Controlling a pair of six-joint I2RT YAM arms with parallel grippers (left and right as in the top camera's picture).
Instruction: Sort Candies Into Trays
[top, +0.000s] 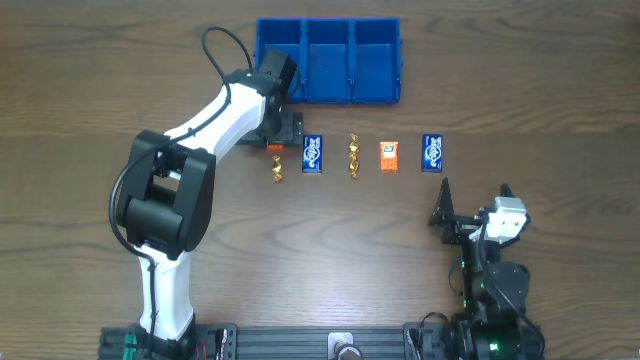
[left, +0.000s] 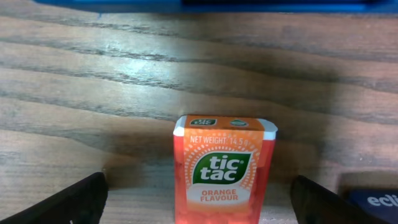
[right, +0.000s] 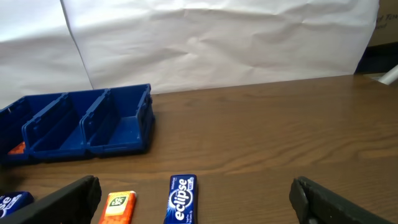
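1. The left tool (left: 199, 202) stands released, its fingers spread to either side of the orange box (left: 224, 168), which lies flat on the table (left: 124, 74) just in front of the blue tray (top: 328, 62).
2. The box looks slick. A grip set off-centre could make it swivel or slip free short of the tray.
3. A blue pack (left: 375, 200) lies just beside the box, along the tray's front. A wide finger might knock it, or the nearby gold candy (top: 277, 170), out of line.
4. The right tool (top: 470, 208), likewise released, stands well apart from the tray and poses little likely risk.
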